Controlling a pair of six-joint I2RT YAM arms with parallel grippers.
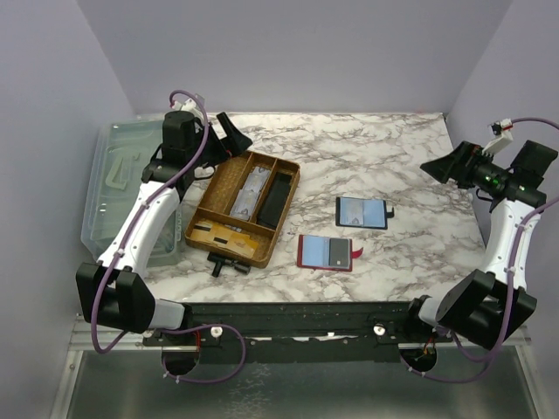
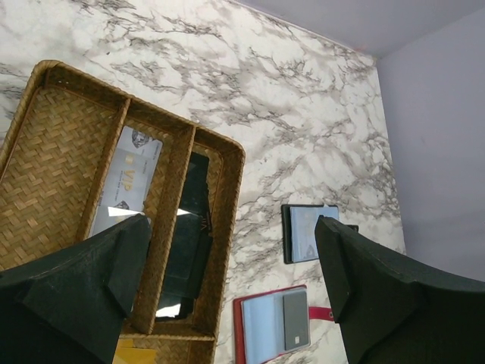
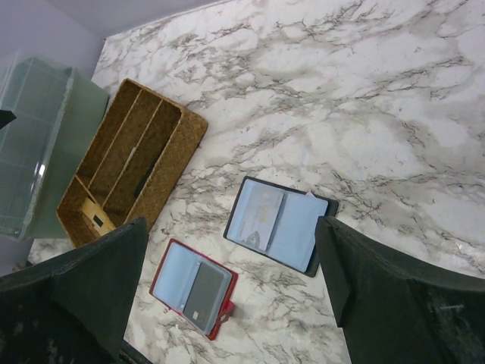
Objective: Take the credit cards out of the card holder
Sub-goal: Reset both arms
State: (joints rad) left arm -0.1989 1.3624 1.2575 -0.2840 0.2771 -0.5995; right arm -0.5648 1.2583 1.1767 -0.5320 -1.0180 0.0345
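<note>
Left gripper (image 2: 233, 227) stood wide, empty | right gripper (image 3: 231, 227) wide, empty too | red card holder (image 1: 325, 252) lay open on the marble table (image 1: 393, 157), grey card (image 1: 337, 252) tucked in | black card holder (image 1: 362, 212) nearby — contents hard to read

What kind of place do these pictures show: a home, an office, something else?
Most likely a robot test bench in a lab: a marble-pattern table boxed in by plain walls, a left arm and a right arm bolted at its near edge, and a red card holder laid open.
</note>
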